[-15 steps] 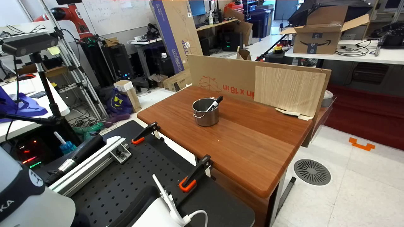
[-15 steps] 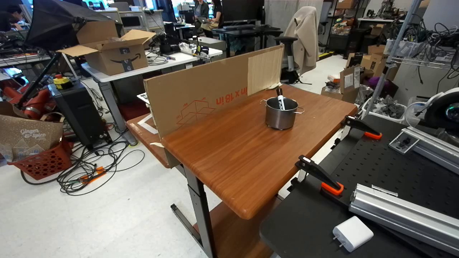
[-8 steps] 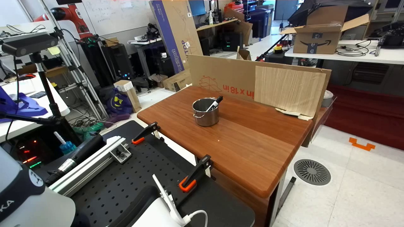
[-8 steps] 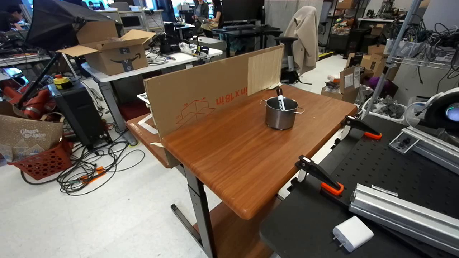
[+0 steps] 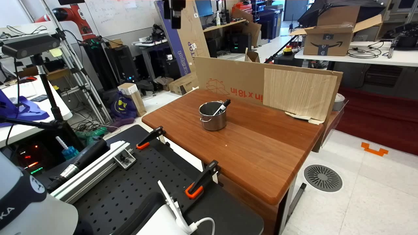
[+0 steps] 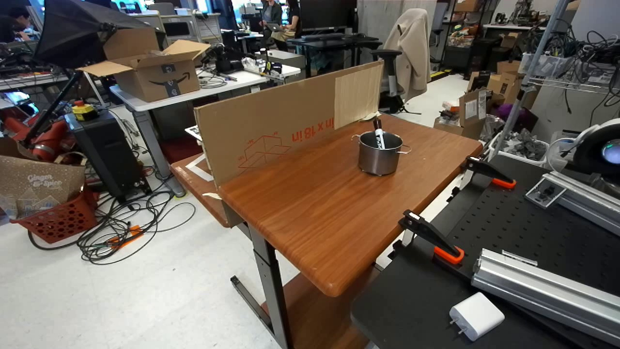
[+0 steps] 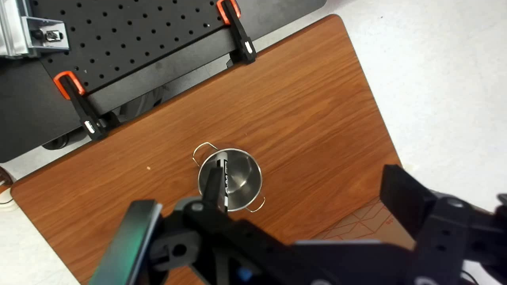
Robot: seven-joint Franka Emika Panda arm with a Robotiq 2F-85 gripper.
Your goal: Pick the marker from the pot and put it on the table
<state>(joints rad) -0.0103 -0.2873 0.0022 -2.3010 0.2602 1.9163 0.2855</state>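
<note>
The marker, white with a black cap and black lettering, leans in the pot with its cap above the rim, in both exterior views point(image 5: 222, 107) point(image 6: 380, 137). The small grey metal pot point(image 5: 214, 123) point(image 6: 378, 162) stands upright on the reddish-brown table point(image 5: 258, 156) point(image 6: 310, 208). In the wrist view my gripper point(image 7: 304, 170) is open, its fingers wide apart with nothing between them. It is high above the table; the left finger overlaps the marker point(image 7: 225, 161) and the pot point(image 7: 252, 173) in that view and hides the cap. A dark gripper part point(image 5: 175, 16) shows at the top of an exterior view.
A cardboard panel point(image 5: 228, 76) point(image 6: 271, 131) stands along the table's far edge. Two black clamps with orange handles point(image 7: 81, 105) point(image 7: 237, 31) sit along the near edge, beside the black perforated bench point(image 5: 124, 192). A metal rail point(image 6: 547, 291) lies on the bench.
The dark gripper part has come into an exterior view from the top edge, where none showed before. The pot and marker have not moved.
</note>
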